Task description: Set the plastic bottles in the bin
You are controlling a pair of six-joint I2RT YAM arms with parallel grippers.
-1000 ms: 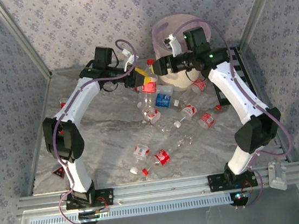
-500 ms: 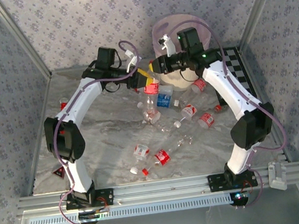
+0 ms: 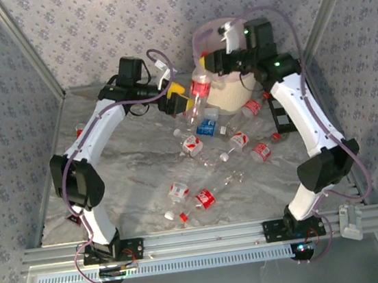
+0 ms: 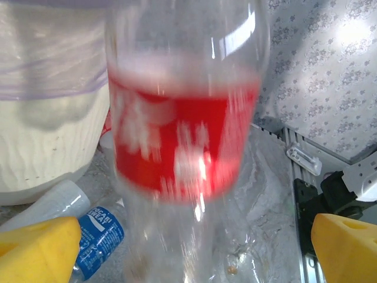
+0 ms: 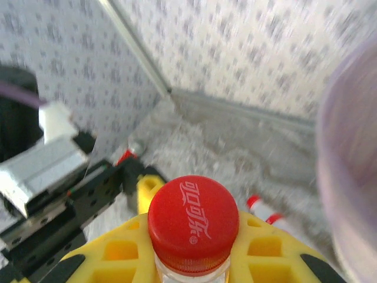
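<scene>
The left gripper (image 3: 179, 103) holds its yellow fingers (image 4: 36, 250) wide apart, with a red-labelled bottle (image 3: 200, 88) between them, touching neither. To its right, the right gripper (image 5: 191, 259) is clamped on that bottle's neck under the red cap (image 5: 193, 223), with the bin (image 3: 228, 96) just beside it. More bottles (image 3: 203, 198) lie scattered below both.

We see two arms, left arm (image 3: 94, 129) and right arm (image 3: 306, 110), w/ white shells, black joint housings and black base plates (image 3: 109, 251) bolted to the alu rail (image 3: 201, 237) at the bench's near edge. Thin purple cables (image 3: 152, 52) loop along both. Left fingers (image 4: 344, 247) and right fingers (image 5: 118, 250) are yellow plastic, the right w/ moulded pockets.
</scene>
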